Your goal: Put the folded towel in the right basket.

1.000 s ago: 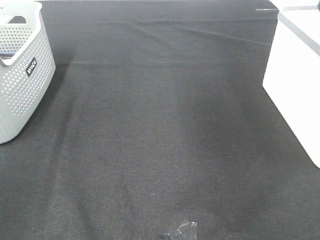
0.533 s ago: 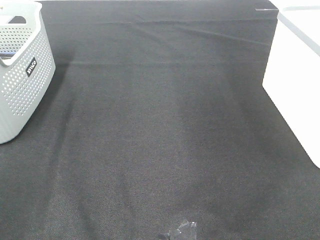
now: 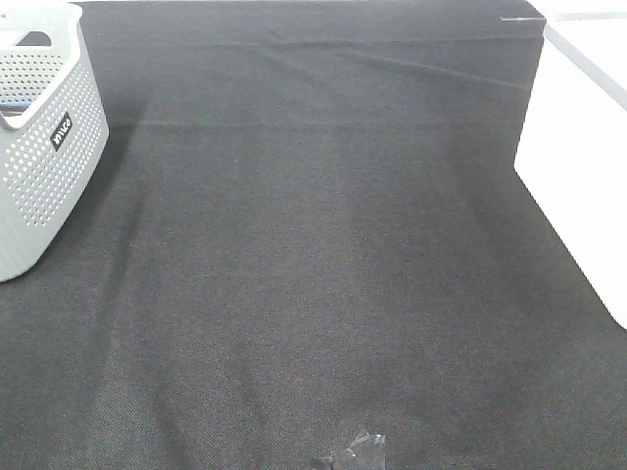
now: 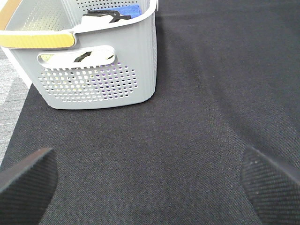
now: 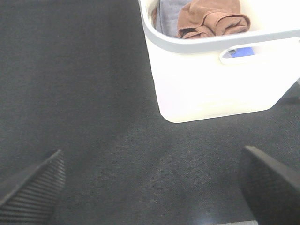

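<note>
Towel (image 5: 213,18) was seen bunched inside the right basket (image 5: 215,89), beyond the right fingers (image 5: 28,187); both pairs were spread wide, nothing held.

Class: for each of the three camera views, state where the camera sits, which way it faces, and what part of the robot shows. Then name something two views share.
Exterior high: mounted high, looking down on the black cloth; no robot part shows.
Left wrist: on the left arm, facing the grey perforated basket; the open left hand frames the view.
Right wrist: on the right arm, facing the white basket holding a brown towel; the open right hand shows.
Shared: exterior high also shows both baskets at its edges.
</note>
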Robot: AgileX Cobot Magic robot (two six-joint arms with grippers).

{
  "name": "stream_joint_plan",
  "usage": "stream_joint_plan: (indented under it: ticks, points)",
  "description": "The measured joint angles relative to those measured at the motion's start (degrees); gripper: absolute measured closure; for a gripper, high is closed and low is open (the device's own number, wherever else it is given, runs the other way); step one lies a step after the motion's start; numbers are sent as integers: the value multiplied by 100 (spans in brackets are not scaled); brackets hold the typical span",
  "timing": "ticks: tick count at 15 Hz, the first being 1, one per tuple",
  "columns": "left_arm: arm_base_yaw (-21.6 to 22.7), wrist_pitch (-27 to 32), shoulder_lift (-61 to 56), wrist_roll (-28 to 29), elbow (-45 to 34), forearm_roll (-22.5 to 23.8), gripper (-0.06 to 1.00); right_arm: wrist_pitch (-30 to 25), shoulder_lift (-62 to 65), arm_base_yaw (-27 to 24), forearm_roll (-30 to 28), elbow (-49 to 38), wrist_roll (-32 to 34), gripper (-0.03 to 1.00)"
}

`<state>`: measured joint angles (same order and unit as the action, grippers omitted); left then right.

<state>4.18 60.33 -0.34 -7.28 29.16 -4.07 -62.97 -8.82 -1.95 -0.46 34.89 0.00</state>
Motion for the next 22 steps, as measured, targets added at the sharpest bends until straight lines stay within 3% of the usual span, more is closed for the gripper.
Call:
stream_joint_plan:
  ticks: [2, 5, 22]
  points:
    - [0, 0, 0, 0, 0, 0, -4, -11, 768, 0, 0, -470, 0, 1]
    - [0, 0, 0, 0, 0, 0, -4, -40, 900, 0, 0, -848, 0, 1]
    - [0, 0, 0, 0, 0, 0, -4, -40, 900, 0, 46, -848, 0, 1]
